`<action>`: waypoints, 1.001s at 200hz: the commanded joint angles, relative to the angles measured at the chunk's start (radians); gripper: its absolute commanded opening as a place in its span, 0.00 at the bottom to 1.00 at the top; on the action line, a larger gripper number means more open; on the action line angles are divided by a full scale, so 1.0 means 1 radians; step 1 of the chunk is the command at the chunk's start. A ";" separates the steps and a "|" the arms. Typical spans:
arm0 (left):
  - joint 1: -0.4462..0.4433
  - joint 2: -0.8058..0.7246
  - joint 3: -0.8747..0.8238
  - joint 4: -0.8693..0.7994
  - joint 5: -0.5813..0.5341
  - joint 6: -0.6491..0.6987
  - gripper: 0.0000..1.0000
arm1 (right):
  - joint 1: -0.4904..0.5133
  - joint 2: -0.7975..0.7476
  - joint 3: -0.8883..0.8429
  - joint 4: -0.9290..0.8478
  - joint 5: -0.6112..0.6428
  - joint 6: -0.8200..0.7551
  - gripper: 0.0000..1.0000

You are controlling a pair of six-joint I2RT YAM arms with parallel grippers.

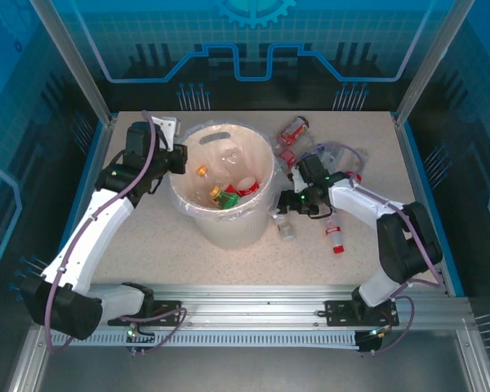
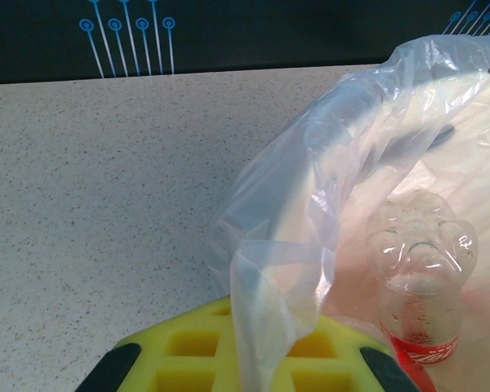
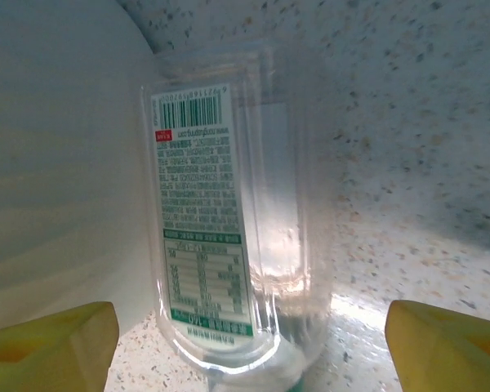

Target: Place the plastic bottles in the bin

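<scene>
Bin (image 1: 229, 233): upright mid-table, bag-lined, several bottles (image 1: 229, 194) lying inside
Left gripper (image 1: 180, 158): closed up, yellow pads (image 2: 192, 355) pressed together, just beside the bin's left rim
Liner (image 2: 310, 204): a loose fold hangs across those pads; pinched or only draped, I cannot tell
Red-labelled bottle (image 2: 420, 286): inside the bin, clear base turned toward the left wrist camera
Right gripper (image 1: 284, 214): spread wide, low over the table (image 1: 188, 253) at the bin's right side, holding nothing
Clear bottle (image 3: 229, 229): lies on the table between the right fingers (image 3: 49, 343), apart from both; white-and-green label faces up, bin wall just beside it
Far bottle (image 1: 293, 129): red label, on the table beyond the bin's right rim
Red-capped bottle (image 1: 335, 237): on the table near the right arm
Clear pile (image 1: 336, 153): crumpled clear plastic behind the right wrist, probably more bottles
</scene>
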 commanded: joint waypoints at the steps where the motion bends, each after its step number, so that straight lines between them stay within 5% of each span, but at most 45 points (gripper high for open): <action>1: 0.037 -0.038 0.029 -0.079 0.011 -0.017 0.00 | 0.025 0.060 0.040 0.019 0.008 0.016 0.86; 46: 0.122 -0.056 0.035 -0.082 0.040 -0.033 0.00 | 0.041 0.151 0.081 0.005 0.071 0.019 0.86; 104: 0.137 -0.025 0.033 -0.074 0.104 -0.047 0.00 | 0.036 0.133 0.083 -0.024 0.140 0.001 0.71; 200: 0.086 0.043 0.035 -0.073 0.238 -0.077 0.00 | -0.003 -0.134 0.138 -0.170 0.154 -0.050 0.56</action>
